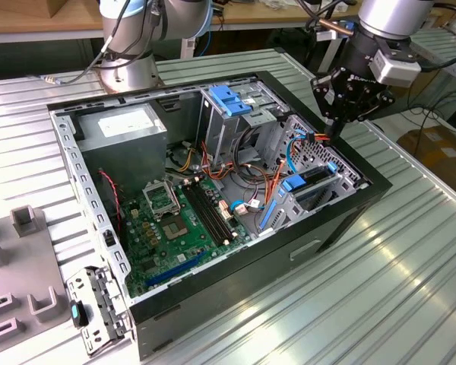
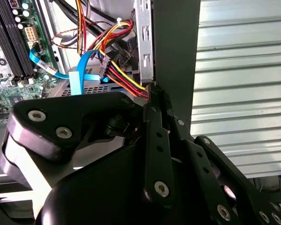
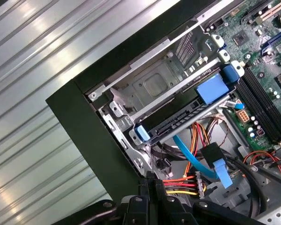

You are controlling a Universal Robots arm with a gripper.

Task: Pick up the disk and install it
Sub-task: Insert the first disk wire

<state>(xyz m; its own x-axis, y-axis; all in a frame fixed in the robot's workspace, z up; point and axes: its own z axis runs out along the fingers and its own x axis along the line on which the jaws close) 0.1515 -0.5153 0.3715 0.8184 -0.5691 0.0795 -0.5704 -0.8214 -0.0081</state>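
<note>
The disk (image 1: 313, 177) sits in the drive bay at the corner of the open computer case (image 1: 342, 220), on the exterior view's right. Its dark edge (image 3: 178, 121) runs between two bright blue carrier tabs, level with the bay's metal rails. My gripper (image 1: 337, 134) hangs above the case rim just behind the bay, apart from the disk. Its black fingers are nearly closed, with wires between them in both wrist views. The fingertips (image 2: 151, 90) hold the red and yellow power wires (image 3: 180, 185) beside the bay.
A green motherboard (image 1: 175, 228) covers the case floor. A tall metal cage with a blue handle (image 1: 226, 99) and a grey power-supply box (image 1: 125, 129) stand at the back. A light-blue data cable (image 3: 196, 161) crosses near the gripper. Ribbed metal table (image 1: 395, 281) surrounds the case. A second arm's base (image 1: 133, 53) stands behind it.
</note>
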